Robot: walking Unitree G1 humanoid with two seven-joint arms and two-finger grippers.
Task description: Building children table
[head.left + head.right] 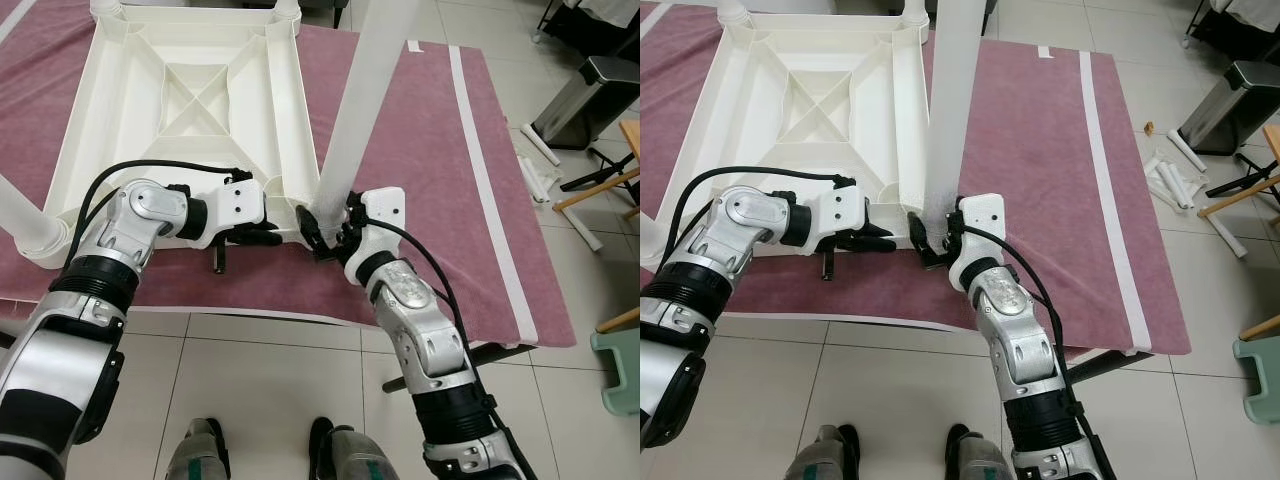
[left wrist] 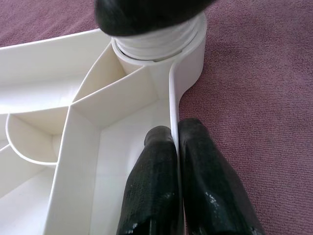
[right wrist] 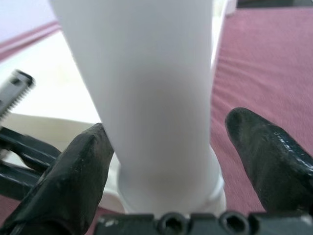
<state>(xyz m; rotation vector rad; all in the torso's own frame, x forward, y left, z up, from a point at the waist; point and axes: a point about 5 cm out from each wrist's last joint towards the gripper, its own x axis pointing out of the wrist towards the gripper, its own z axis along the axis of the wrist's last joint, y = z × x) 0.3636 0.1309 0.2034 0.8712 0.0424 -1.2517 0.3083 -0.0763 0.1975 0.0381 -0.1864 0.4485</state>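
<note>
Left eye view: left hand [image 1: 268, 236] pinches upturned tabletop [image 1: 190, 110] rim; right hand [image 1: 325, 232], fingers apart, straddles white leg [image 1: 365, 95] at tabletop's corner socket.

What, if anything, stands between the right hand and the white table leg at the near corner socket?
Nothing visible: the right hand already straddles the table leg just above the corner socket, one finger touching, the other slightly off.

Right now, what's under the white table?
A maroon cloth lies under the upside-down table, spreading past its edges. The work table below is covered; tiles show beyond the cloth's near edge.
</note>
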